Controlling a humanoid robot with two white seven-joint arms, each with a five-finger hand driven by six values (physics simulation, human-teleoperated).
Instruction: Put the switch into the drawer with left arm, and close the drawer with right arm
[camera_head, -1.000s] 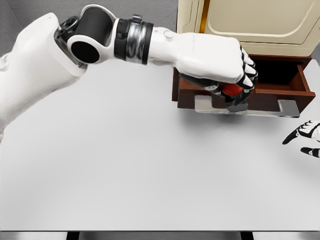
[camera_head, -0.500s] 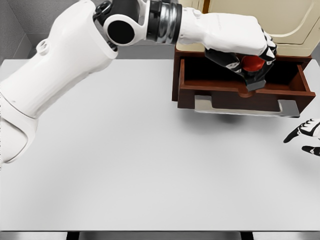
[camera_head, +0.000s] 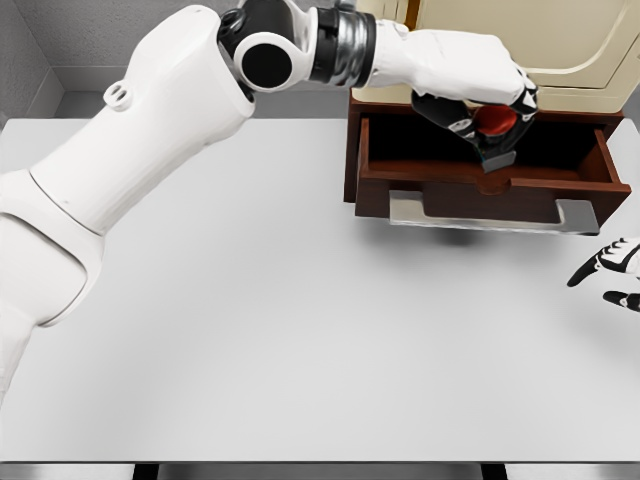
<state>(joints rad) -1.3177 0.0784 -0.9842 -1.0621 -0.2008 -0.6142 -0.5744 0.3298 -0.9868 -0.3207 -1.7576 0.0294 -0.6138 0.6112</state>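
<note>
The left hand (camera_head: 478, 100) is over the open drawer (camera_head: 487, 172), fingers curled around the switch (camera_head: 494, 130), whose red top and grey base show between them. The switch hangs above the drawer's dark inside, near the front wall. The brown drawer juts from a cream cabinet (camera_head: 500, 45) at the back of the white table (camera_head: 250, 330). At the right edge, only the right hand's (camera_head: 612, 272) black-and-white fingertips show, spread just above the table.

left hand (camera_head: 480, 95) | carried switch (camera_head: 494, 128) from drawer (camera_head: 480, 180) front to over cavity (gripped)
</note>
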